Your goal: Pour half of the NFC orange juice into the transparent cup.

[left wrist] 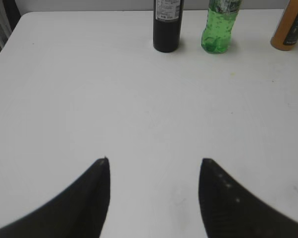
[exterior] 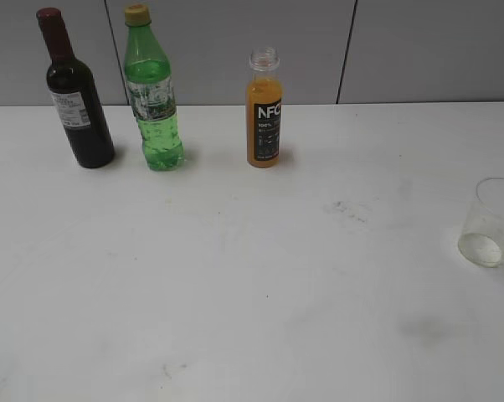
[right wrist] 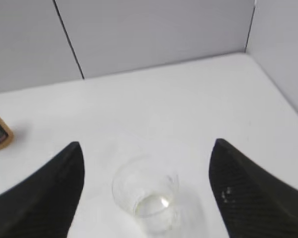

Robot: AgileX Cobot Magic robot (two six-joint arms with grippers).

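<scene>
You have the small clear plastic NFC orange juice bottle [exterior: 264,113] with its black label standing upright at the far side of the white table [exterior: 235,285], a little right of centre, its cap off and the orange liquid reaching up to the neck. To its left stands the taller green plastic bottle [exterior: 152,92] with a yellow cap, and further left the dark glass wine bottle [exterior: 76,96] with a red top; the three are apart from one another. The short transparent plastic cup [exterior: 491,222] sits upright and empty at the right edge of the table, well apart from the juice and nearer to you.

Your left gripper [left wrist: 154,161] hangs above bare table on the near left, jaws spread, nothing between them. Your right gripper [right wrist: 146,146] is moving well above the height of the cup with its black jaws parted wide, touching nothing.
</scene>
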